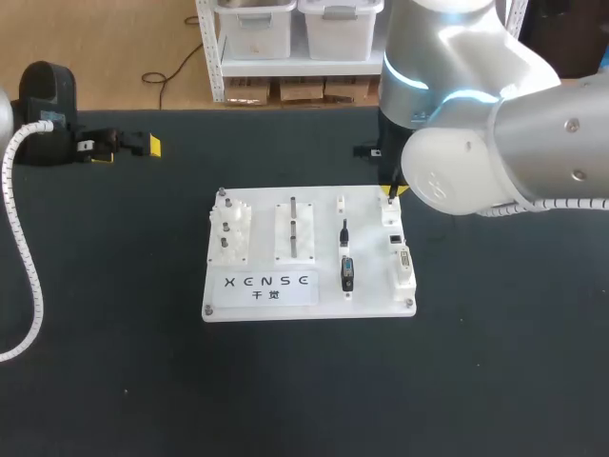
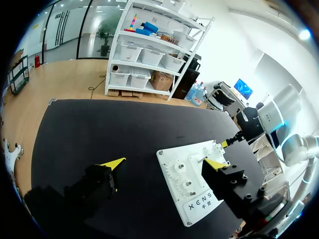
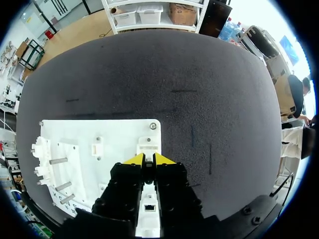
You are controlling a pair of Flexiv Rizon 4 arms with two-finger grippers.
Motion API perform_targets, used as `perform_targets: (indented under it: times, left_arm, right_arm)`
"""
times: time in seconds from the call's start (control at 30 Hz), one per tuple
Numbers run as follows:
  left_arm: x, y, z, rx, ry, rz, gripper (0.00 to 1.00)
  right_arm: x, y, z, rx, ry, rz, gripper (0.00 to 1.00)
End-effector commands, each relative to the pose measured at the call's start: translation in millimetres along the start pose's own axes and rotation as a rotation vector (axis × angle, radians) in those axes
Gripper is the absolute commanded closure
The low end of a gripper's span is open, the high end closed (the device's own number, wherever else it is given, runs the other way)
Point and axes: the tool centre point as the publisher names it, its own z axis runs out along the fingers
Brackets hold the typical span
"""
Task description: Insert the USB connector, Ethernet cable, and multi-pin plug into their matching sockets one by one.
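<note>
A white board (image 1: 262, 195) lies mid-table. Its right column carries three white sockets (image 1: 396, 240). Left of them a black cable plug (image 1: 344, 233) and a blue-faced multi-pin plug (image 1: 347, 273) rest in holders. My right gripper (image 1: 392, 190) hangs over the far socket (image 3: 148, 144). In the right wrist view, its gripper (image 3: 148, 159) is nearly closed, shut on a thin dark piece that seems to be the USB connector. The Ethernet socket (image 3: 149, 206) shows under its fingers. My left gripper (image 1: 128, 150) stays open, far to the left of the board (image 2: 172, 159), holding nothing (image 2: 164, 163).
Gear and peg fixtures (image 1: 229, 231) and a post block (image 1: 293, 228) fill the board's left half. A white coiled cable (image 1: 24, 286) hangs along my left arm. Dark table mat surrounds the board on all sides.
</note>
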Motion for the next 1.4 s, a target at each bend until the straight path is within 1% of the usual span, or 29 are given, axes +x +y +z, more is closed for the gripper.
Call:
perform_targets:
  times: [0.03,0.6,0.73,1.0,1.13,1.27,1.4]
  left_arm:
    - [0.0,0.0,0,0.0,0.0,0.0,0.0]
    - [0.0,0.0,0,0.0,0.0,0.0,0.0]
    - [0.0,0.0,0,0.0,0.0,0.0,0.0]
    - [0.0,0.0,0,0.0,0.0,0.0,0.0]
    - [0.0,0.0,0,0.0,0.0,0.0,0.0]
    - [0.0,0.0,0,0.0,0.0,0.0,0.0]
    - [0.0,0.0,0,0.0,0.0,0.0,0.0]
  right_arm:
    - [2,0,4,-0.001,0.0,0.001,1.0]
    - [4,-1,1,0.006,0.005,0.007,1.0]
    - [5,-4,7,0.02,0.023,0.019,1.0]
    - [7,-7,14,0.021,0.031,0.026,1.0]
    - [7,-9,19,0.025,0.054,0.033,1.0]
    - [7,-8,23,0.065,0.1,0.022,1.0]
    - [3,-7,27,0.057,0.106,0.023,1.0]
